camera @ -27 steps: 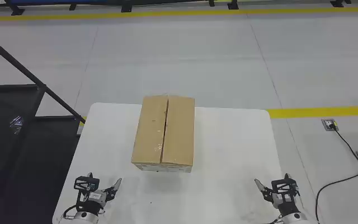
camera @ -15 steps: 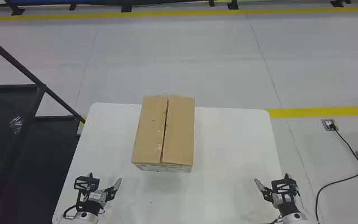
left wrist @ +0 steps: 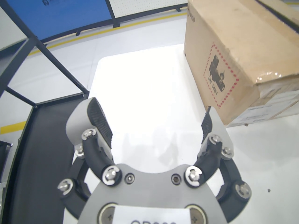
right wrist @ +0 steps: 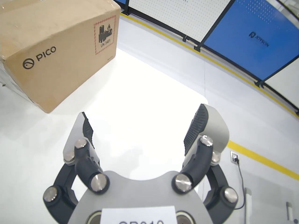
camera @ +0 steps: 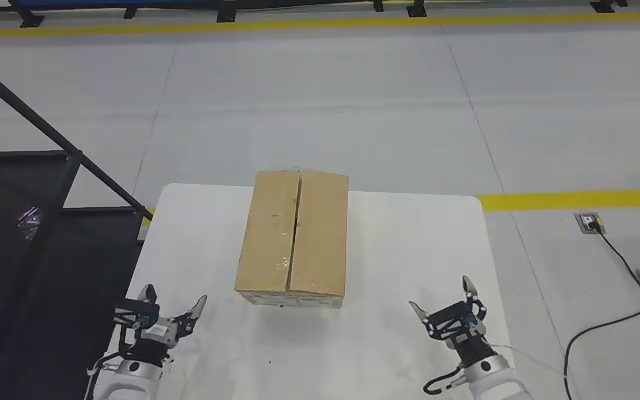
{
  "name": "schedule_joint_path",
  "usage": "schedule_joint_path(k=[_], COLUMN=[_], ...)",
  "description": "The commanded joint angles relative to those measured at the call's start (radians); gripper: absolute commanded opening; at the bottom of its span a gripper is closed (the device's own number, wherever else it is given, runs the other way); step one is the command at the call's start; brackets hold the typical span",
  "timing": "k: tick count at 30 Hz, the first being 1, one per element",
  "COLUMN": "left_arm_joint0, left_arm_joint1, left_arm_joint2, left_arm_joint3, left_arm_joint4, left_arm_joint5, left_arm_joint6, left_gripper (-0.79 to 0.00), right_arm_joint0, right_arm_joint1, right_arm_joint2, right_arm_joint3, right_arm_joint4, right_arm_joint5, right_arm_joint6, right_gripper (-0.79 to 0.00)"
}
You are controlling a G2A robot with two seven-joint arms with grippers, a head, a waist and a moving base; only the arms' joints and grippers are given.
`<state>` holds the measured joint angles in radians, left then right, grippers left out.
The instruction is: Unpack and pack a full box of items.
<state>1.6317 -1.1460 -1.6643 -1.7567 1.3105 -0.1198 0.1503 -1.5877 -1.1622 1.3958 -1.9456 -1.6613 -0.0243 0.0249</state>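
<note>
Sitting on the white rectangular table with rounded corners [camera: 410,250], the closed brown cardboard box [camera: 293,235] is being borne flat around the table's middle, a little toward the left, with its long sides running from near to far. Its two top flaps are being kept together along a central seam, and clear tape is being shown glinting along its top edges in the wrist views. A square label with a red dashed border is being displayed on each of its long side faces.

The left gripper [camera: 172,300] is being held over the near left part of the table, well apart from the box. Its jaws are being held wide, with bare tabletop lying between its ribbed black pads [left wrist: 99,117]. The right gripper [camera: 440,298] is being held over the near right part of the table, likewise well apart from the box. Its jaws too are being held wide over bare tabletop.

Beyond the table, a yellow floor line [camera: 560,200] is being shown running off to the right, and a black metal frame [camera: 60,140] is being shown at the left. A floor socket with a black cable [camera: 588,221] is being shown on the grey floor at the right. Blue and white pegboard panels [right wrist: 186,8] are being shown along the far side of the room.
</note>
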Motion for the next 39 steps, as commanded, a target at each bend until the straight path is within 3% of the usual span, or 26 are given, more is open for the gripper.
schedule_joint_path(k=[1, 2, 13, 15, 27, 39], left_arm_joint0=[-0.013, -0.013, -0.015, -0.046, -0.278, -0.283], left_arm_joint1=[0.001, 0.001, 0.001, 0.0, -0.03, -0.042], left_arm_joint2=[-0.001, -0.001, -0.001, 0.002, 0.203, 0.276], left_arm_joint3=[0.008, 0.008, 0.014, 0.033, 0.208, 0.207], left_arm_joint4=[-0.072, -0.072, -0.08, -0.092, -0.023, 0.011], left_arm_joint5=[-0.094, -0.094, -0.093, -0.076, 0.05, 0.02], left_arm_joint6=[-0.013, -0.013, -0.018, -0.053, -0.112, -0.068], left_gripper=[0.0, 0.0, 0.0, 0.0, 0.0, 0.0], right_arm_joint0=[0.026, 0.036, 0.036, 0.035, 0.118, 0.131], right_arm_joint1=[-0.003, -0.004, -0.004, -0.004, -0.013, -0.016], right_arm_joint2=[-0.035, -0.045, -0.045, -0.051, -0.169, -0.196], right_arm_joint3=[-0.006, -0.004, -0.005, -0.01, -0.044, -0.046], right_arm_joint4=[-0.006, 0.015, 0.017, 0.008, -0.231, -0.362], right_arm_joint5=[-0.029, -0.068, -0.066, -0.076, -0.088, -0.114], right_arm_joint6=[0.013, 0.021, 0.019, -0.016, 0.024, 0.068], right_gripper=[0.0, 0.0, 0.0, 0.0, 0.0, 0.0])
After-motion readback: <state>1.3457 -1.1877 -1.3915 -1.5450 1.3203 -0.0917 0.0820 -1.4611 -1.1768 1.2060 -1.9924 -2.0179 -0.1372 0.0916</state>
